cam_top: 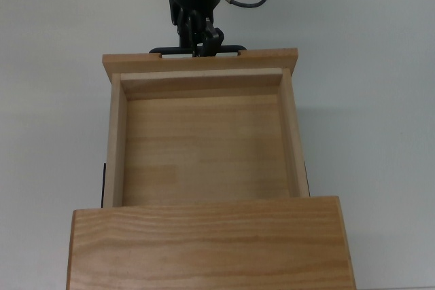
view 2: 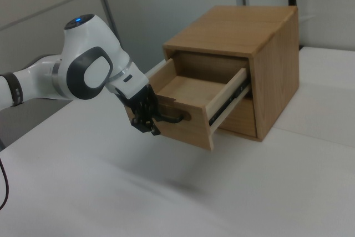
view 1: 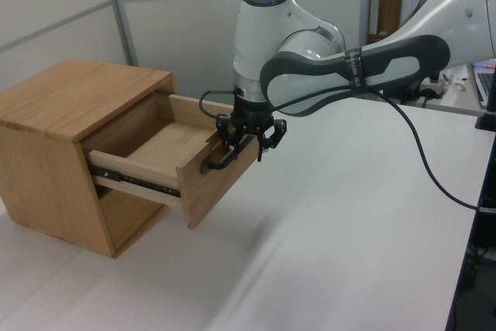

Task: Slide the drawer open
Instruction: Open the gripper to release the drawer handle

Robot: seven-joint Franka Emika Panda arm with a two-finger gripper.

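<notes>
The drawer (cam_top: 204, 147), a light wooden tray with thin side walls, stands pulled far out of the wooden cabinet (cam_top: 211, 242). Its floor is bare. On the wide front panel (view 1: 221, 184) sits the thin black bar handle (cam_top: 231, 49). My gripper (cam_top: 199, 44) is at the middle of that handle. In the left view the gripper (view 1: 246, 141) is open, one finger on each side of the handle (view 1: 217, 163). In the right view the gripper (view 2: 145, 126) sits at the middle of the handle (view 2: 175, 119), in front of the drawer (view 2: 186, 129).
The cabinet (view 1: 77, 91) rests on a white table (view 1: 333, 230); black slide rails (view 1: 136, 180) show along the drawer's side. My arm's cable (view 1: 422, 168) hangs over the table at the left view's right. Shelves and a desk stand behind.
</notes>
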